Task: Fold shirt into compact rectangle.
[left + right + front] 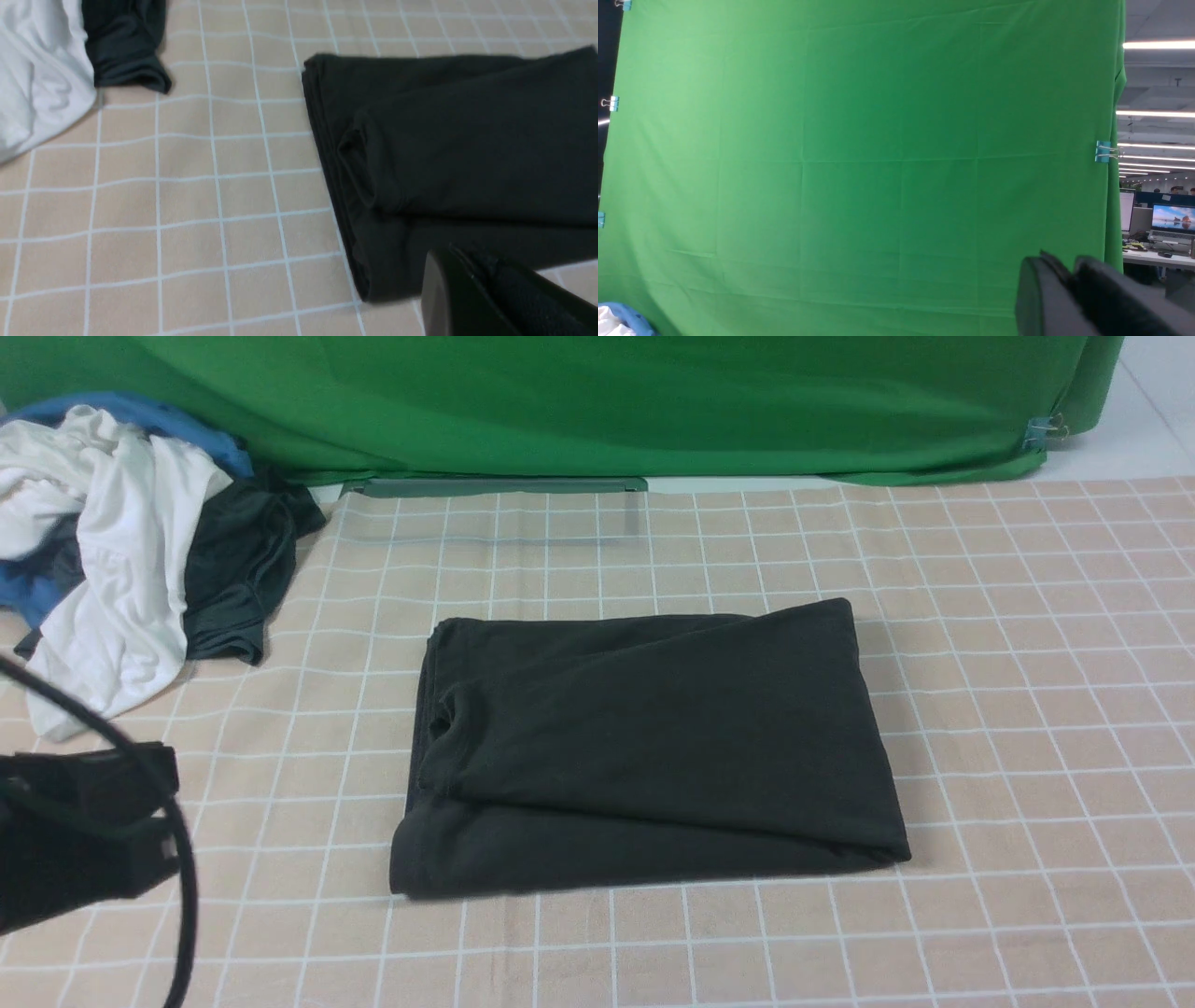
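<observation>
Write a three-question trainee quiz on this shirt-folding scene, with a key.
1. True or false: the black shirt lies folded into a rough rectangle on the checked tablecloth.
2. Where is the pile of clothes? A) the table's far left corner B) on top of the shirt C) the table's near right corner
3. Fill in: in its wrist view, the left hand holds ____.

Key: 1 true; 2 A; 3 nothing (the hand is shut and empty, above the tablecloth to the left of the shirt).
</observation>
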